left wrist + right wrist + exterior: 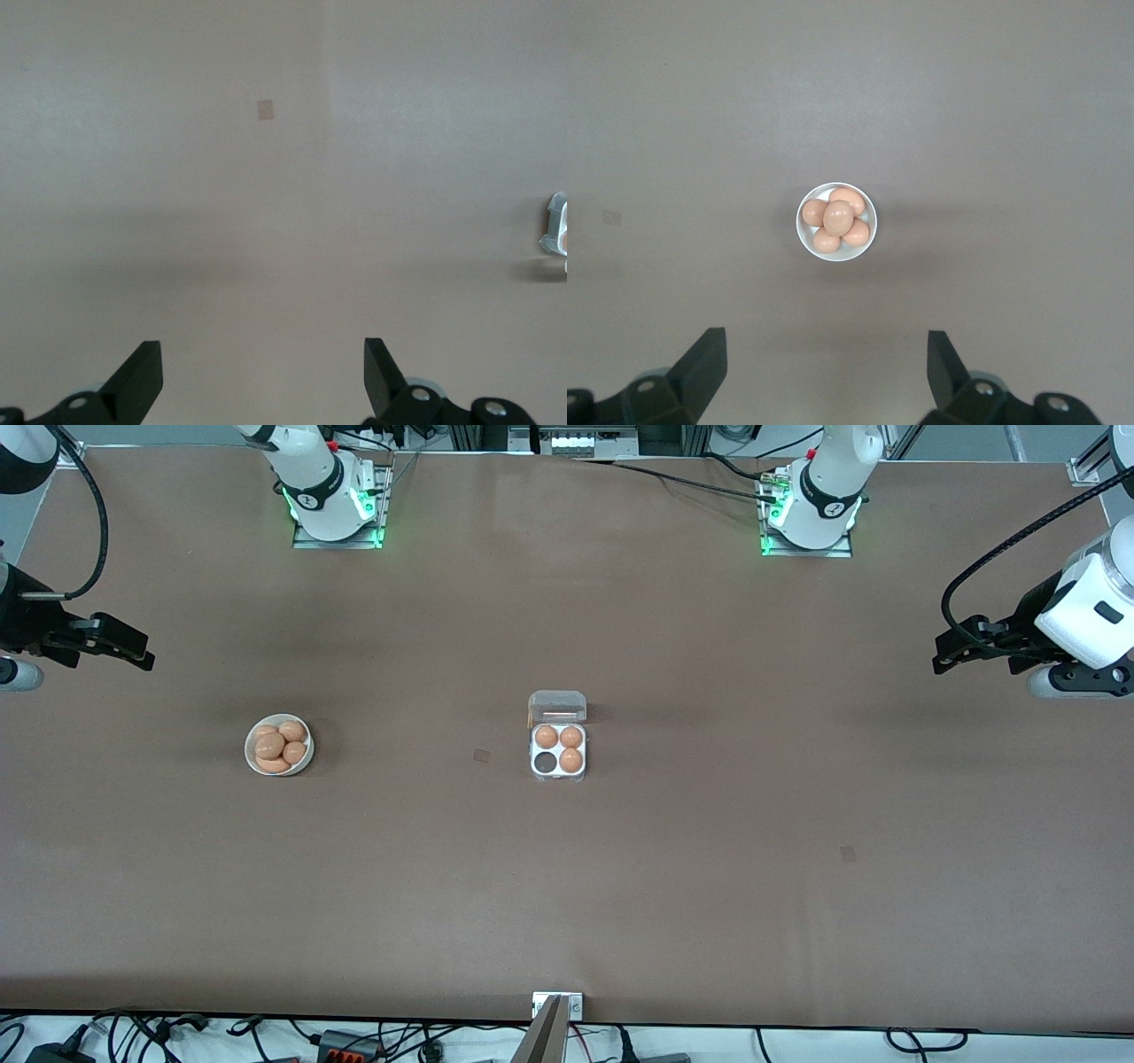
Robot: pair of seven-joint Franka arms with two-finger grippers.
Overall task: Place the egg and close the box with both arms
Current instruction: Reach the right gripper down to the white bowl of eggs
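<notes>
Front view: brown matte desk [567, 886]. Box [558, 748] sitting mid-desk, clear hinged lid standing open, whitish tray holding three eggs, one cell empty. Round white bowl [279, 745] of tan eggs sitting toward right arm's end. Left gripper [943, 657] and right gripper [142, 657] hovering high over desk ends.

Left wrist view: left gripper [263, 372] gaping wide, holding nothing; box [556, 226] edge glinting.

Right wrist view: right gripper [827, 365] spread wide, empty, above bowl [836, 252]. Advice: descending straight, pinching topmost egg [838, 216] gently; shell smooth, fragile.
</notes>
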